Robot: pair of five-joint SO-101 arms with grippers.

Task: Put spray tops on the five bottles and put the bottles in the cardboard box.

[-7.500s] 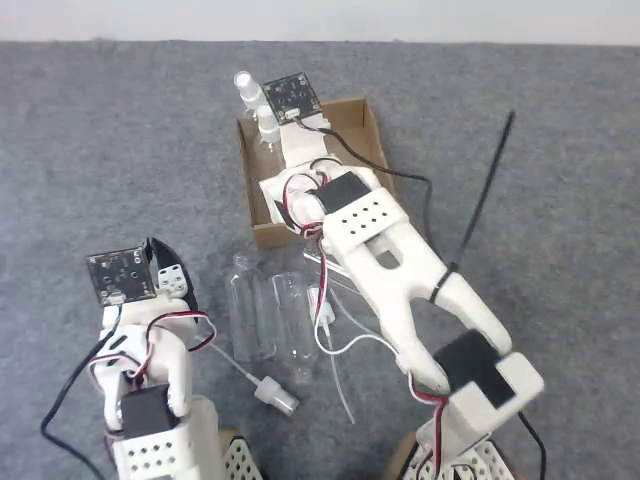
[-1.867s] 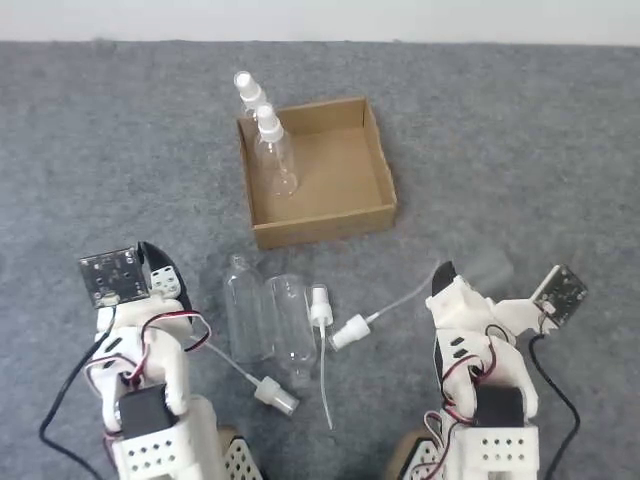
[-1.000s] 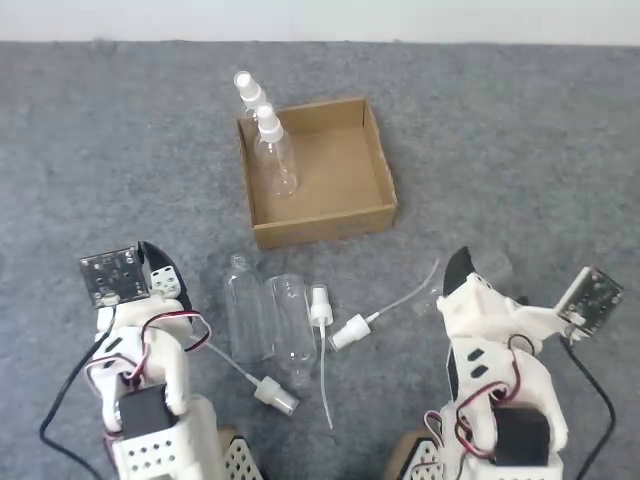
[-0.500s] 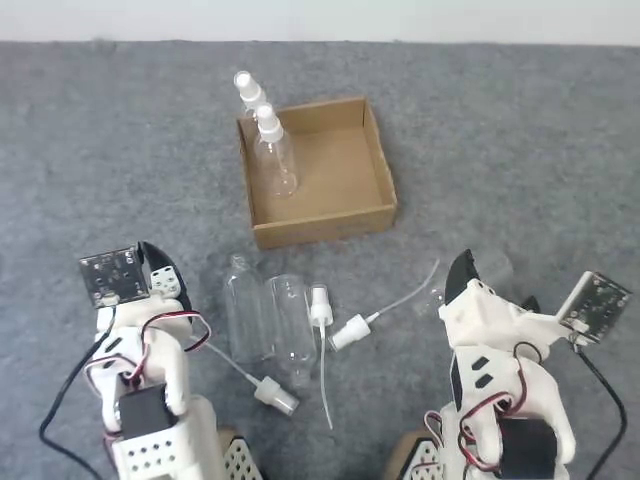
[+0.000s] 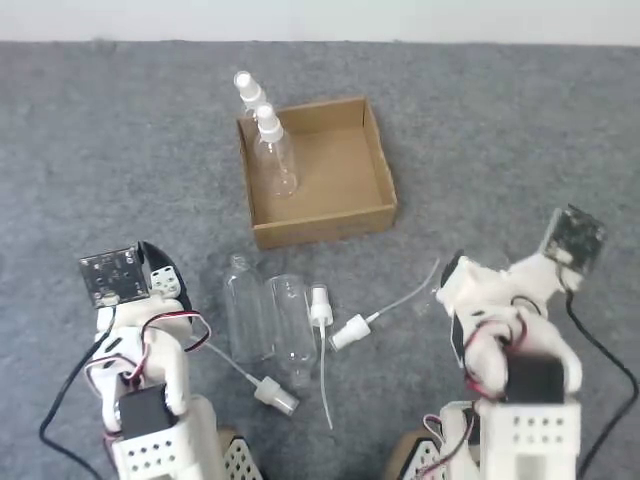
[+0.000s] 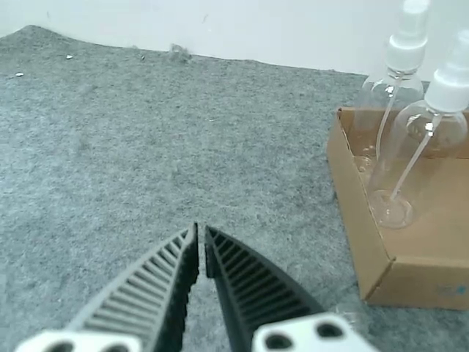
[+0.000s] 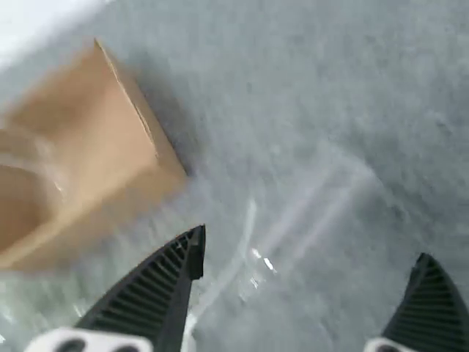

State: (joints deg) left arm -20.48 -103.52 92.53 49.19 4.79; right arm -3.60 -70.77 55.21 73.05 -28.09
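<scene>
The cardboard box [image 5: 330,175] stands at the back, and two clear bottles with white spray tops [image 5: 272,150] [image 6: 410,139] stand upright in its left corner. Two uncapped bottles [image 5: 265,312] lie side by side on the carpet in front of it. Three loose spray tops [image 5: 322,305] [image 5: 350,330] [image 5: 273,392] with long tubes lie around them. A third clear bottle [image 7: 311,213] lies blurred between the fingers of my right gripper [image 7: 311,246] [image 5: 460,272], which is wide open a hand's width above the carpet. My left gripper [image 6: 201,233] [image 5: 160,268] is shut, low at the front left, holding nothing.
Grey carpet [image 5: 520,130] covers the whole table. A white wall [image 6: 220,22] runs along its far edge. One spray top's thin tube [image 5: 405,290] stretches toward the right gripper.
The right arm has turned over the last second: its wrist camera swung up and back, and the open gripper now points at the lying bottle. The left arm has not moved.
</scene>
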